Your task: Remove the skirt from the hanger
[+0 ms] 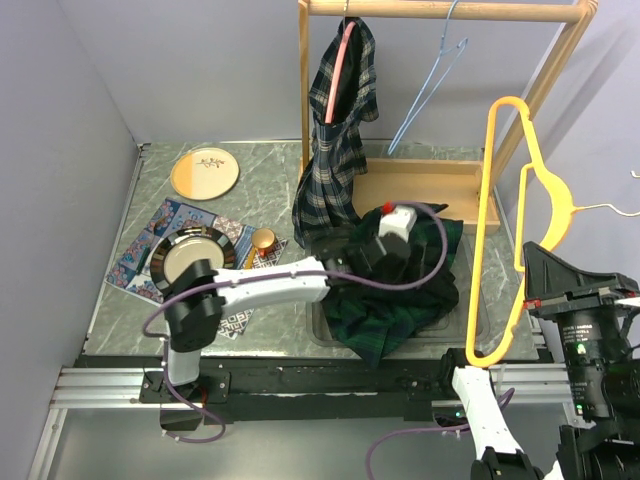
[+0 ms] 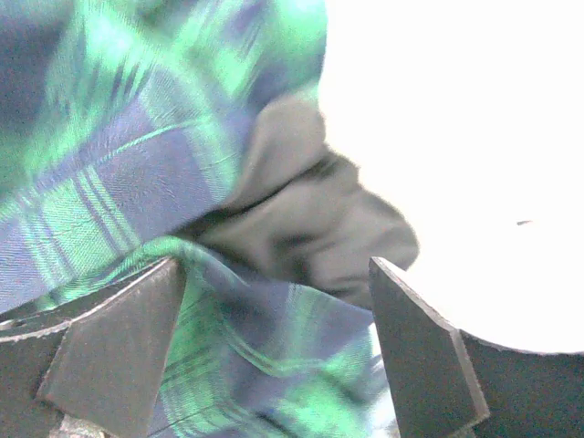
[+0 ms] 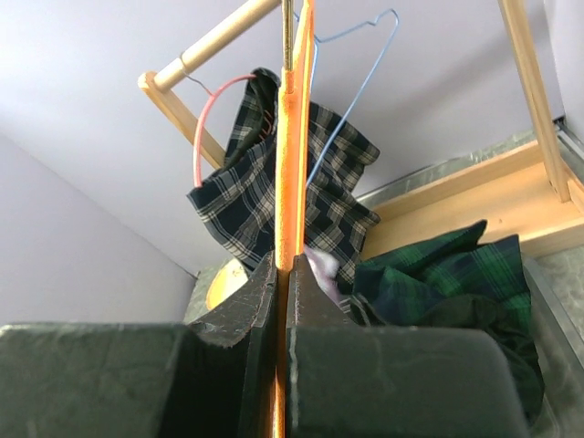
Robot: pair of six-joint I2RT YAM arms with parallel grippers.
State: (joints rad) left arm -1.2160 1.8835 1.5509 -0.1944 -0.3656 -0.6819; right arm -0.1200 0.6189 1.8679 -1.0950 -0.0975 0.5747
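Observation:
The green plaid skirt [image 1: 400,295] lies crumpled in a grey tray [image 1: 318,322] at the table's middle, off its hanger. My left gripper [image 1: 393,250] is moving above the skirt. In the left wrist view its fingers [image 2: 119,347] stand wide apart, open [image 2: 274,265], with skirt cloth [image 2: 137,155] bunched beyond them. My right gripper [image 1: 530,285] is shut on the bare yellow hanger [image 1: 495,180] and holds it upright at the right. In the right wrist view the hanger [image 3: 294,137] is pinched between the pads [image 3: 281,269], and the skirt [image 3: 456,274] lies beyond.
A wooden rack [image 1: 440,10] stands at the back with a dark plaid garment [image 1: 335,140] on a pink hanger and a bare blue hanger [image 1: 430,85]. On the left are two plates [image 1: 205,172] [image 1: 190,258], a copper cup [image 1: 263,240] and a patterned mat [image 1: 150,235].

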